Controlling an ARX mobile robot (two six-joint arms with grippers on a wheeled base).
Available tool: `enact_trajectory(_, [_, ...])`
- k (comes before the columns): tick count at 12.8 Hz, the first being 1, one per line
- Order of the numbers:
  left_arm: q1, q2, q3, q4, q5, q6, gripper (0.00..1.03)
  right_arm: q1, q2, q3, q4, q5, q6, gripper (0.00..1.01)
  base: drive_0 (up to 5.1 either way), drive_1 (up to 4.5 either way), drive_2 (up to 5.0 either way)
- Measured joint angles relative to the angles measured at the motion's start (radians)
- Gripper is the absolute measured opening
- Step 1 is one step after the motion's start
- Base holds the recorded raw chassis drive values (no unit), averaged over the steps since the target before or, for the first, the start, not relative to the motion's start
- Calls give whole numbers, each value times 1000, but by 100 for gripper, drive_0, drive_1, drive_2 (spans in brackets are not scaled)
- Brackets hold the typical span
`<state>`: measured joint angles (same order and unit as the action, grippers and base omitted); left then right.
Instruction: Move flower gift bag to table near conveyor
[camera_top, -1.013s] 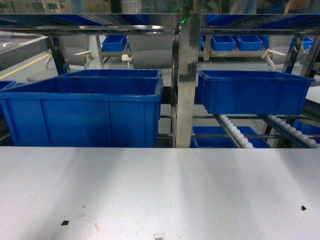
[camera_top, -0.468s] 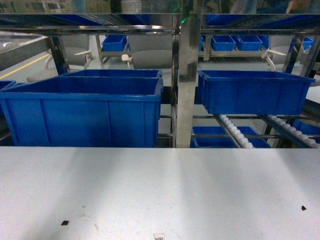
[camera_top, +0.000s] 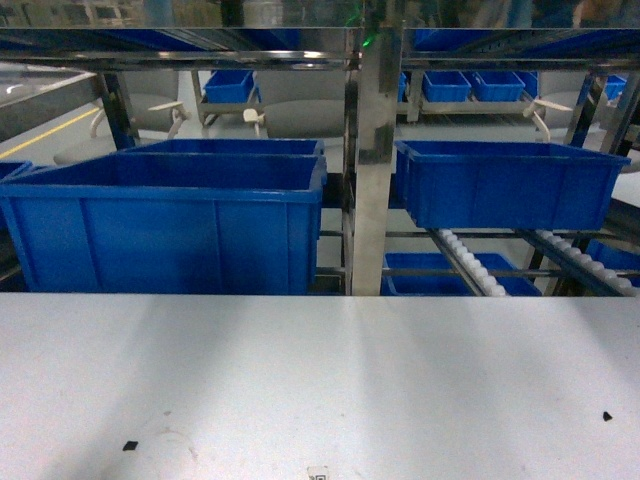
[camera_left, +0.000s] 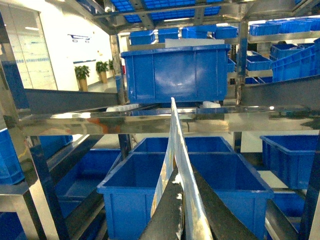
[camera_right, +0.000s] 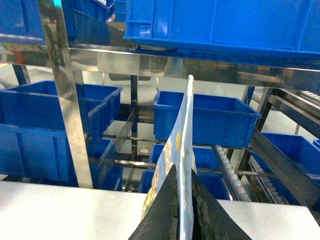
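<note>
The right claw (camera_right: 181, 210) pinches the flower gift bag (camera_right: 179, 145) aloft near the conveyor (camera_right: 231, 172); lowering it onto the bench (camera_top: 320, 380) remains.

Gift bag (camera_right: 182, 150) mostly cropped below
</note>
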<state>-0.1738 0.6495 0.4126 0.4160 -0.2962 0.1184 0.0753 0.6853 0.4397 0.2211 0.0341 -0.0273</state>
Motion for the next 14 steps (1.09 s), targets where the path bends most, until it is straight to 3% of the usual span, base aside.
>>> enact_trajectory(2, [0,0,0,0,0,0,2,-55,121,-6,73,-56,-11,3,0,0,0])
enact_trajectory(4, [0,0,0,0,0,0,2,-70,236,-7,141,-70,-18,3,0,0,0])
enact_trajectory(7, [0,0,0,0,0,0,2,-97,427,-7,248,-129,-32,3,0,0,0])
enact_trajectory(11, [0,0,0,0,0,0,2,-104,684,-7,344,-141,-74,3,0,0,0])
enact_trajectory(14, [0,0,0,0,0,0,2,-140,800,10,327,-143,-98,3,0,0,0])
